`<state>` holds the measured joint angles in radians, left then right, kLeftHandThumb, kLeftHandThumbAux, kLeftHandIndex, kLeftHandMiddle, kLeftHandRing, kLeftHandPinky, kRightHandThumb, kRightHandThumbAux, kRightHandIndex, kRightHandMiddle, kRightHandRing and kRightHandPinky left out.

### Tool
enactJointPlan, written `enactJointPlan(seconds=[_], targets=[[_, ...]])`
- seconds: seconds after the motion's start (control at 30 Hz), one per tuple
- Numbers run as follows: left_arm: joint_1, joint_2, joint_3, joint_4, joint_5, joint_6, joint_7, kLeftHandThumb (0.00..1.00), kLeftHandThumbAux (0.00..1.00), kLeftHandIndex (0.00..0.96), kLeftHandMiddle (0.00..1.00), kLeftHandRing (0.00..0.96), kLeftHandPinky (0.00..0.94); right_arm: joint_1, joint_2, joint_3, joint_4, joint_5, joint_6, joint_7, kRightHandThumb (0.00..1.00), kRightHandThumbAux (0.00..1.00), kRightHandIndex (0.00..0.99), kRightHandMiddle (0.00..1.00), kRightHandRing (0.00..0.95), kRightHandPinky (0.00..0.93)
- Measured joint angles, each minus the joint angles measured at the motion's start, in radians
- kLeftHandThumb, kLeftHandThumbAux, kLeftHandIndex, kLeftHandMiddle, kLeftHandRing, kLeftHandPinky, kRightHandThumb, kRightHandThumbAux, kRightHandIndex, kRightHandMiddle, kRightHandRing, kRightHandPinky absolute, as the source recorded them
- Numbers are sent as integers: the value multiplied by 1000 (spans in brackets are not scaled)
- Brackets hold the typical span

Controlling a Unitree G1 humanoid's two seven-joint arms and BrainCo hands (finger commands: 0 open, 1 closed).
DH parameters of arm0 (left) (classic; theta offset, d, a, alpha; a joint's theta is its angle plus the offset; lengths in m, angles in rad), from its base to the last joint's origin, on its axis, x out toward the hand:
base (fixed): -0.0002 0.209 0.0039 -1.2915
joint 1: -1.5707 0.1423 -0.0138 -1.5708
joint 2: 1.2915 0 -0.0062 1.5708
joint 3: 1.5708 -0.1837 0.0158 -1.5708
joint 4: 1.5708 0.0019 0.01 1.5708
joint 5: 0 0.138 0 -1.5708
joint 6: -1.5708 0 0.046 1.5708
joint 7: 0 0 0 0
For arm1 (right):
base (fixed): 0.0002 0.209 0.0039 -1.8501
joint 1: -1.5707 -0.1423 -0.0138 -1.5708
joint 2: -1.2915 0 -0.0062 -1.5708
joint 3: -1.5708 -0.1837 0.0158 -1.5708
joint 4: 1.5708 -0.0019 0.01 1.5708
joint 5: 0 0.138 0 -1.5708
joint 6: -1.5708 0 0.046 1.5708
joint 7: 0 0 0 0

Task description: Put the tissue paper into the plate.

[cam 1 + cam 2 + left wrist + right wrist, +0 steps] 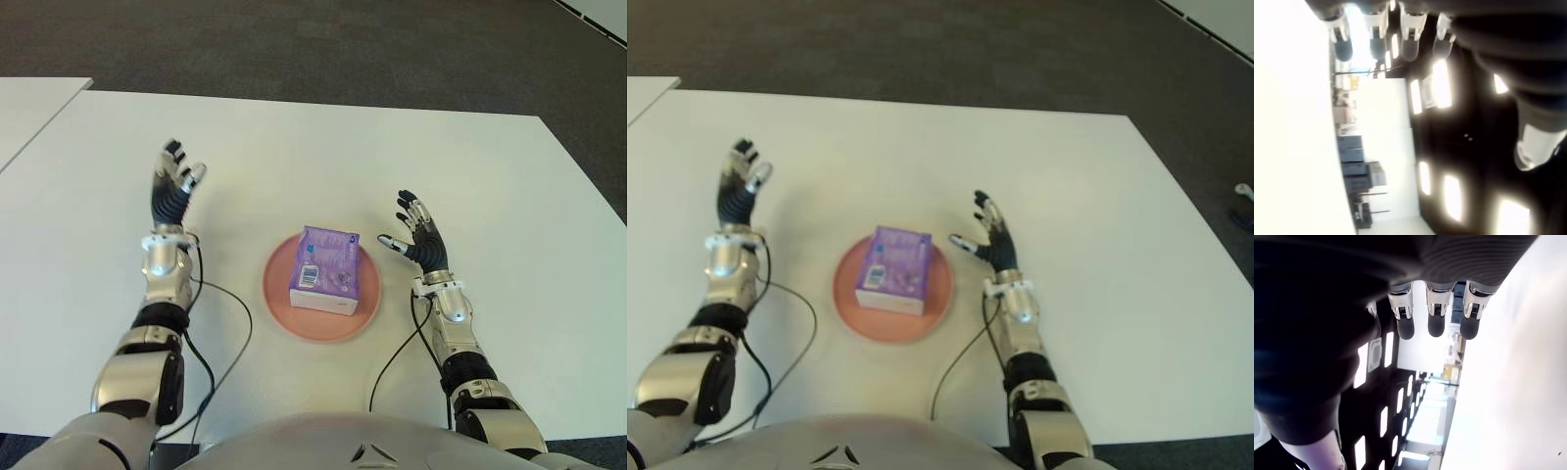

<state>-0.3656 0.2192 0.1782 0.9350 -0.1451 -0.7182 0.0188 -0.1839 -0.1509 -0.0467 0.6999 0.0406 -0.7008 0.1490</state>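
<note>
Tissue pack (327, 268) sits in pink plate (277, 304), frame center. Left hand (174, 188) & right hand (416, 235) flank it, fingers spread, empty.

A purple tissue pack (893, 267) is seen lying inside a pink plate (848, 301) on a white table (1097, 196). The right hand (988, 237) is shown just to the right of the plate, fingers spread and nothing held. The left hand (737, 188) is shown well to the plate's left, fingers extended and likewise empty. Black cables (794, 338) are trailed across the table from both wrists.
</note>
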Motion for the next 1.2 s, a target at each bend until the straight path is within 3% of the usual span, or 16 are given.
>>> enactJointPlan(seconds=[0.37, 0.77, 1.2], targets=[[97, -22, -17, -63, 112, 59, 98, 0, 552, 0, 0, 0, 0, 29, 8, 0, -39, 2, 32, -4, 0, 817, 0, 0, 0, 0], [154, -33, -78, -111, 160, 67, 44, 0, 504, 0, 0, 0, 0, 36, 15, -1, -48, 5, 42, 16, 0, 804, 0, 0, 0, 0], [145, -40, -121, -61, 211, -7, 45, 0, 549, 0, 0, 0, 0, 43, 19, -2, -55, 7, 55, 21, 0, 794, 0, 0, 0, 0]])
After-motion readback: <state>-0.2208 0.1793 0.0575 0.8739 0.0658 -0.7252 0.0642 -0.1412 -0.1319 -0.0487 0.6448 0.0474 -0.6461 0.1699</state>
